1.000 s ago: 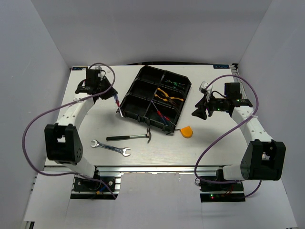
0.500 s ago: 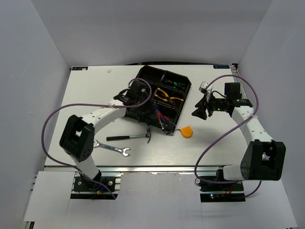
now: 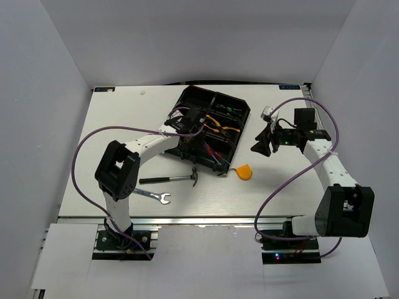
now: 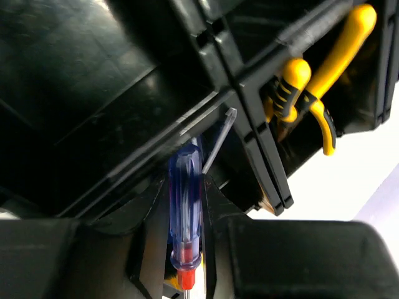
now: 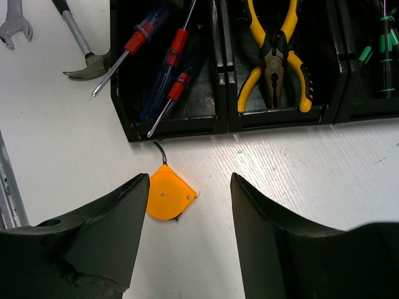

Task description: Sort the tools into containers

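My left gripper (image 4: 186,208) is clamped on the blue screwdriver (image 4: 185,180), the clear blue handle pinched between my fingers (image 4: 153,218) with its red collar at the end farther from my wrist camera. I hold it low over the black tray (image 3: 187,94), close to where the dividing walls cross, and from above my left gripper (image 3: 198,119) sits over the middle of the tray; I cannot tell which compartment lies directly under the tool. Just past the divider, the yellow-handled pliers (image 4: 324,81) lie in their own compartment. My right gripper (image 5: 190,187) hangs with its jaws apart and nothing in them, above the table (image 3: 124,124) off the tray's right side. Below it the orange tape measure (image 5: 167,196) lies on the table just outside the tray wall, near the corner compartment that holds the other screwdrivers (image 5: 156,50), two of them with red collars, their tips leaning on the walls. The pliers take the next compartment along that side, and the black-green screwdrivers (image 5: 383,50) the one after. The hammer (image 3: 171,179) lies on the table just in front of the tray, its head close to the tray's near corner, and the wrench (image 3: 144,193) lies near it, closer to my bases.
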